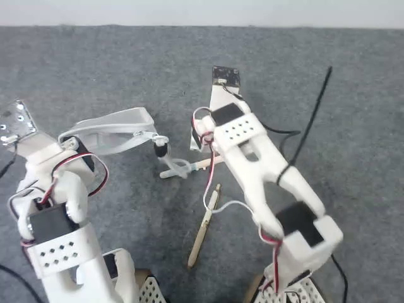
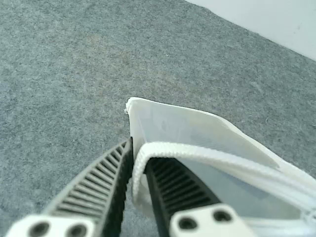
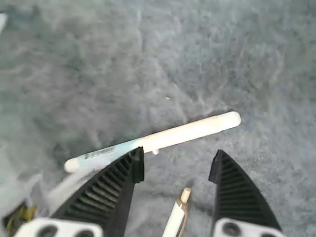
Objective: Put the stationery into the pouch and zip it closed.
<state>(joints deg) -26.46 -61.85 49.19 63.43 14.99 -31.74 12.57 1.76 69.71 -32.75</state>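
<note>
We count one pouch (image 1: 113, 129). We count two pens: one white pen (image 3: 163, 138) and one cream-coloured pen (image 1: 204, 228). There are two robot arms, the left arm (image 1: 60, 208) and the right arm (image 1: 265, 164), and each one carries one gripper, so we have two grippers: the left gripper (image 2: 132, 145) and the right gripper (image 3: 178, 155). We count also several black cables (image 1: 315, 107).

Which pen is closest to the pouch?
The white plastic pen, lying crosswise right beside the white fabric pouch; the slim tan pen lies farther from it.
</note>
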